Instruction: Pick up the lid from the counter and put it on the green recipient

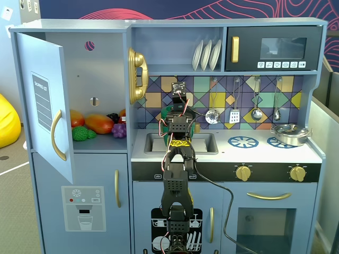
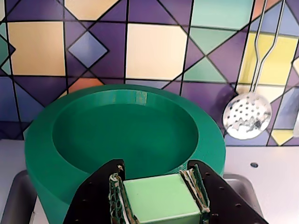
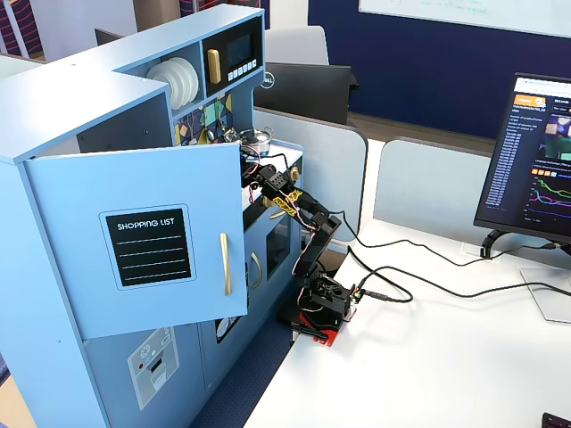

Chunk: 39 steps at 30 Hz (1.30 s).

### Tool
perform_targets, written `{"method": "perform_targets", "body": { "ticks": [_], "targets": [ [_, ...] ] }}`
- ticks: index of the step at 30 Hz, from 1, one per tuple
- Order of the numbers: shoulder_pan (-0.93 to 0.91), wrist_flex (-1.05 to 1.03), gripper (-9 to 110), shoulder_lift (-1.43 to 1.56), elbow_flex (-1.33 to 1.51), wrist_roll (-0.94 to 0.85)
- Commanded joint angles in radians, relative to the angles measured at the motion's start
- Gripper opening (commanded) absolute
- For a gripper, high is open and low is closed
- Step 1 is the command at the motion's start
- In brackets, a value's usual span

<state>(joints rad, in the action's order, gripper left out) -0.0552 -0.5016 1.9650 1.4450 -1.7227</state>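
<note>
Only the wrist view shows the tool (image 2: 161,198) clamped on the light-green knob of the lid, held in front of the round dark-green recipient. Both fixed views hide it behind the black arm (image 1: 177,159).

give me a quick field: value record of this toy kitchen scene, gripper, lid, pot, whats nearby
gripper: gripper shut on the light green knob of the lid
lid: only its light green knob seen in the wrist view; held
green pot: visible in the wrist view, and partly behind the arm in a fixed view
arm: reaching over the sink in a fixed view
nearby: slotted spoon hanging on the tiled wall; silver pot on the right burner
fridge door: open
</note>
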Motion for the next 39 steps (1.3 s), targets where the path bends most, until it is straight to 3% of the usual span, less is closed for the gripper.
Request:
{"method": "perform_targets", "body": {
  "ticks": [1, 3, 9, 17, 27, 39],
  "targets": [
    [0.018, 0.006, 0, 0.061, 0.0, -0.02],
    [0.02, 0.009, 2, 0.066, 0.008, -0.011],
    [0.028, 0.06, 30, 0.072, 0.005, 0.072],
    [0.031, 0.104, 40, 0.064, -0.084, 0.072],
    [-0.012, 0.005, 37, 0.334, 0.028, 0.035],
    [-0.06, -0.183, 28, 1.02, 0.834, 0.13]
  ]
}}
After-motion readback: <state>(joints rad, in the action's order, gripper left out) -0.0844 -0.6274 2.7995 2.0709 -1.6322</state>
